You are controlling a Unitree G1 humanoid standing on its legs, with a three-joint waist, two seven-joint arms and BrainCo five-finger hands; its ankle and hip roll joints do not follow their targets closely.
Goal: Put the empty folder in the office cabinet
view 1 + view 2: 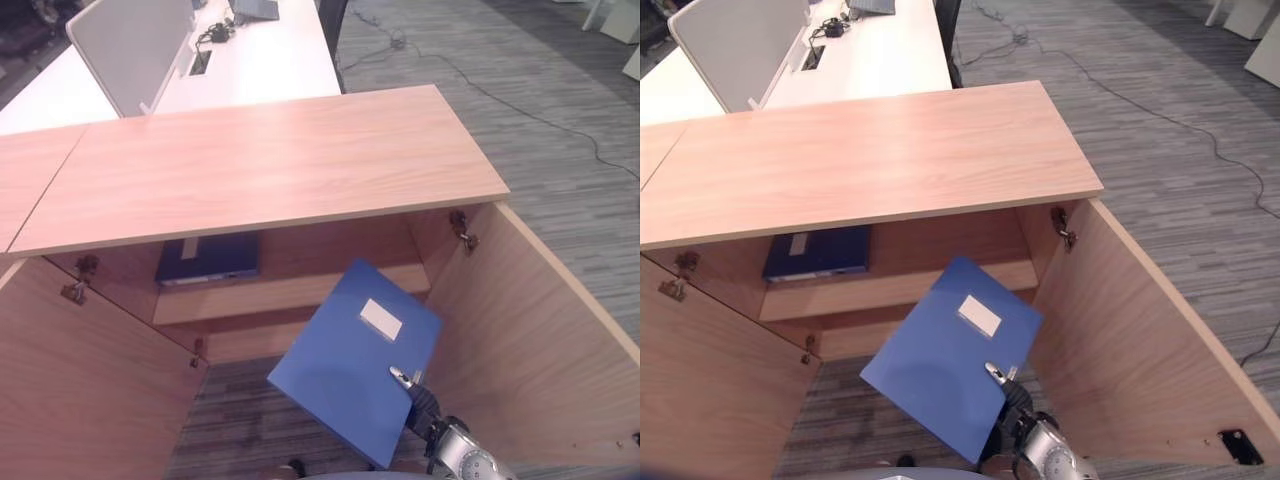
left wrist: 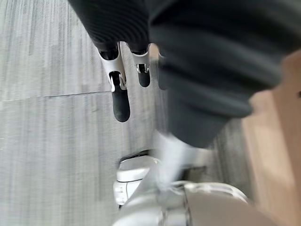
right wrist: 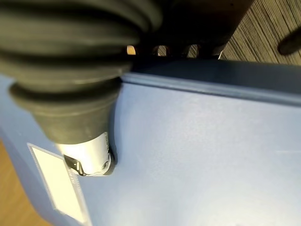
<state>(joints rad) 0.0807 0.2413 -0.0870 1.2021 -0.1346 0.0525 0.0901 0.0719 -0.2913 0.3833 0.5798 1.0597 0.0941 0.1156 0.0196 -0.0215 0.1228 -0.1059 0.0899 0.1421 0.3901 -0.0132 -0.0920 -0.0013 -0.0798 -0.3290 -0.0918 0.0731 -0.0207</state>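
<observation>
Right robot hand pinches flat blue plastic folder at its right edge, held tilted before open wooden office cabinet; level it, feed onto the shelf; left robot hand hangs relaxed.

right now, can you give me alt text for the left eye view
The right hand holds a blue folder tilted before the open wooden cabinet, thumb on its cover. A darker folder lies on the upper shelf, and both doors stand open.
</observation>
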